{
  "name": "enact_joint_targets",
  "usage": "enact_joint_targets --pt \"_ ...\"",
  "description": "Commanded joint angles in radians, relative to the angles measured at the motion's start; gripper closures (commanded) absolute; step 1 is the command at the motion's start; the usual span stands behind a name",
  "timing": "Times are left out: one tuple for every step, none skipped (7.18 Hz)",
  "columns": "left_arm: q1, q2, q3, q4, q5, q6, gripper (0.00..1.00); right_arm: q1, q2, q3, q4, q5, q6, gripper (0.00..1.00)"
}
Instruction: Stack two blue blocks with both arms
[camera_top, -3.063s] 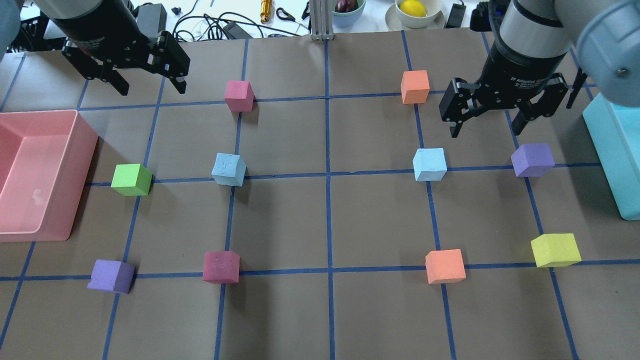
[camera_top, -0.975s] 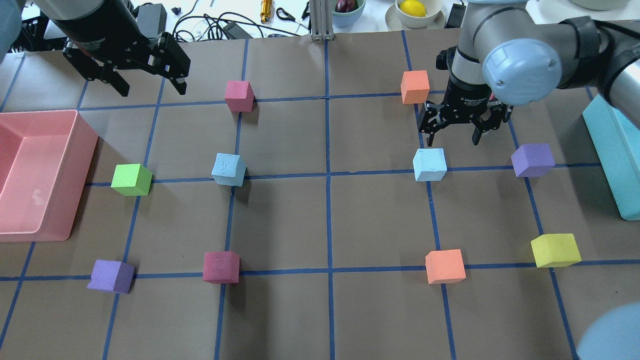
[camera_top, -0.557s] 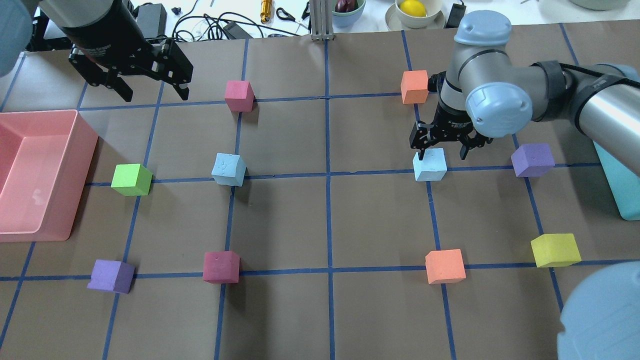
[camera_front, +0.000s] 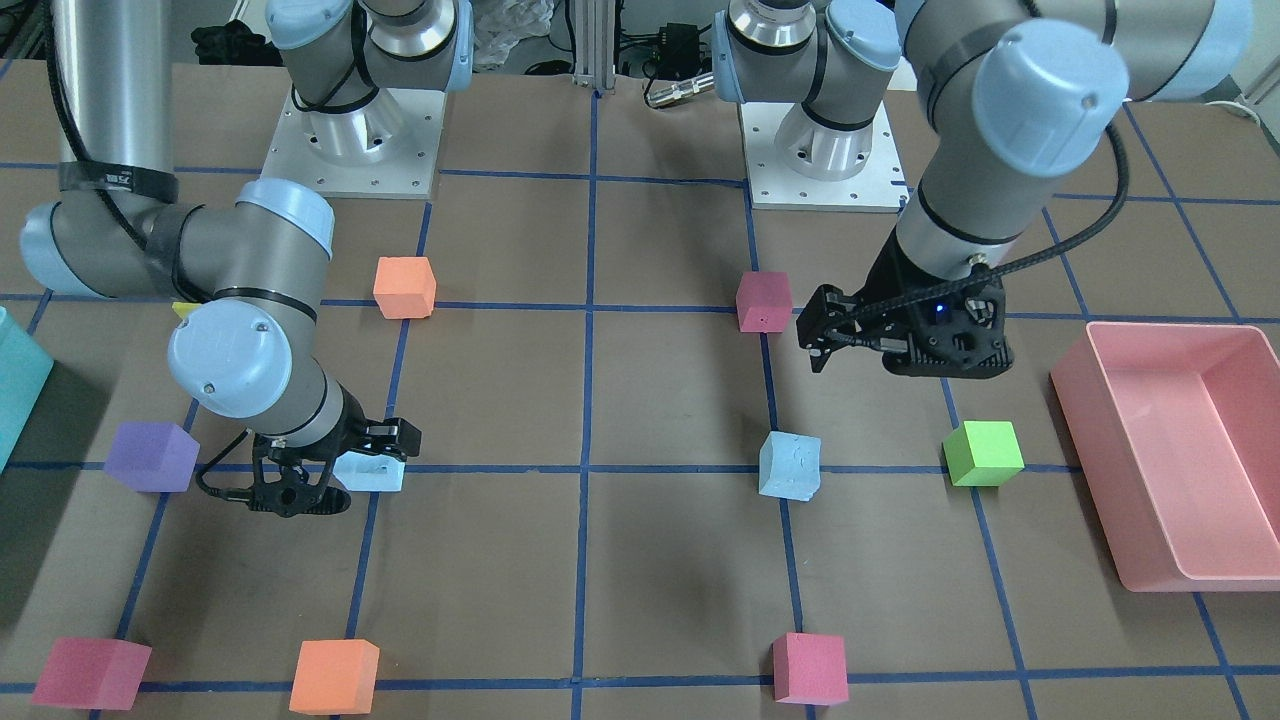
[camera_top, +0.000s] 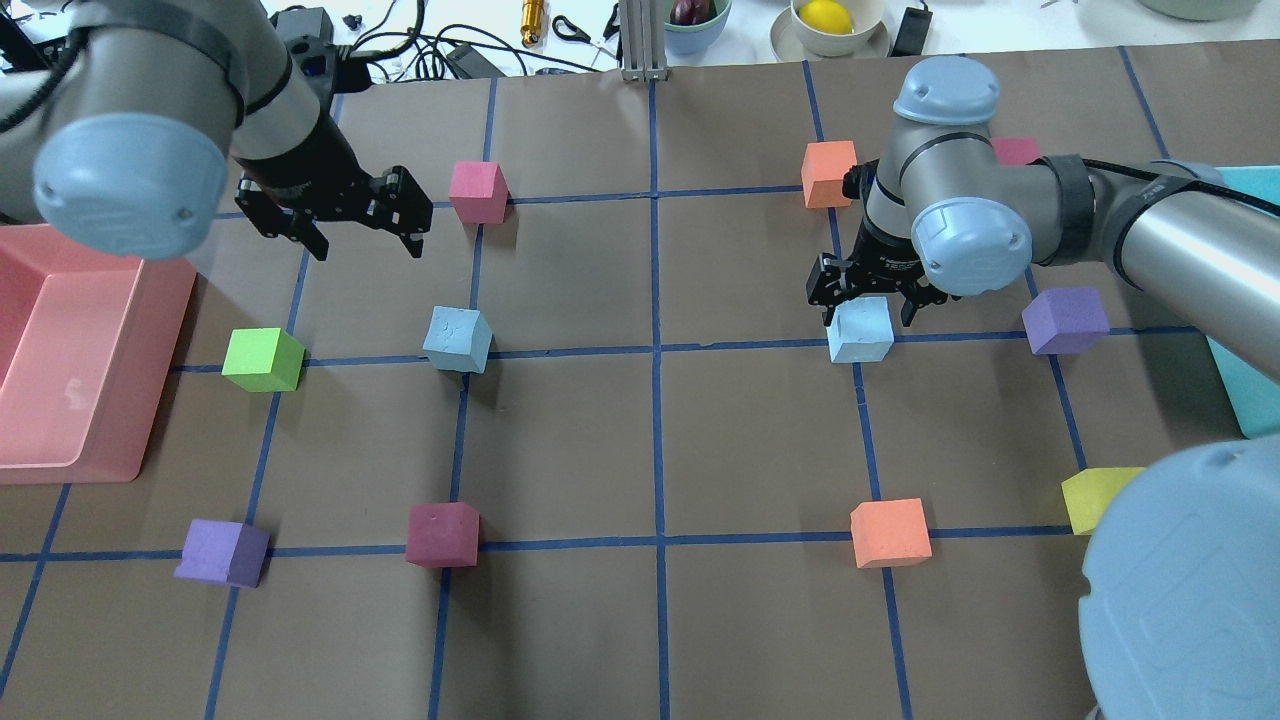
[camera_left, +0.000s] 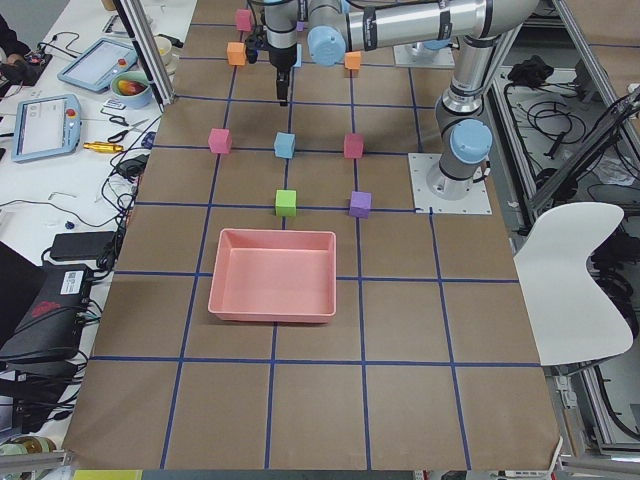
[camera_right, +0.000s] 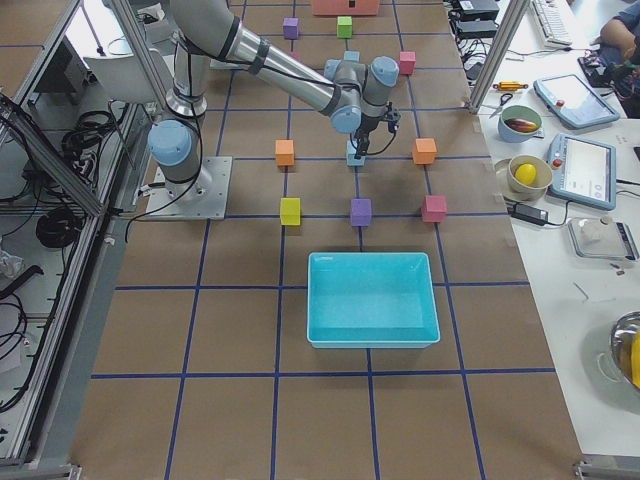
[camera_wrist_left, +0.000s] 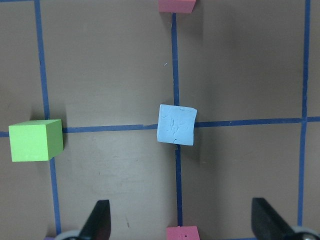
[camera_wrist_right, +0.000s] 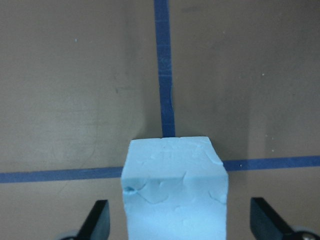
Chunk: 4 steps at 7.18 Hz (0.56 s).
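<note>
Two pale blue blocks rest on the brown table. My right gripper (camera_top: 868, 316) is open and low over the right blue block (camera_top: 860, 332). In the right wrist view the block (camera_wrist_right: 175, 187) sits between the two fingers (camera_wrist_right: 97, 222), with gaps on both sides. In the front view the right gripper (camera_front: 338, 472) straddles it (camera_front: 372, 472). My left gripper (camera_top: 368, 248) is open and empty, in the air behind and left of the left blue block (camera_top: 457, 339). That block shows ahead of the fingers in the left wrist view (camera_wrist_left: 177, 124) and in the front view (camera_front: 790, 465).
A pink bin (camera_top: 90, 350) stands at the left edge and a teal bin (camera_top: 1245, 400) at the right. Around the blue blocks lie a green cube (camera_top: 262, 359), a pink cube (camera_top: 478, 191), an orange cube (camera_top: 830, 173) and a purple cube (camera_top: 1066, 320).
My right gripper came down and left from high up and now straddles the right blue block. My left gripper moved right and lower, toward the left blue block. No block moved.
</note>
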Motion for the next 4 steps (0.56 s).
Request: enact_joint_targets --pt "0.000 -0.033 -0.141 0.172 -0.001 -0.004 0.00 0.000 0.018 0.001 -0.004 0.007 -0.001 0.00" --pt "-0.002 -0.058 -0.155 0.175 -0.001 -0.027 0.00 0.000 0.018 0.003 -0.010 0.028 -0.001 0.46" --pt "-0.003 -0.087 -0.152 0.180 0.001 -0.027 0.00 0.000 0.018 0.000 -0.010 0.026 -0.015 0.77" --pt "-0.003 -0.125 -0.152 0.286 0.001 -0.024 0.00 0.000 0.018 -0.002 -0.010 0.026 -0.020 1.00"
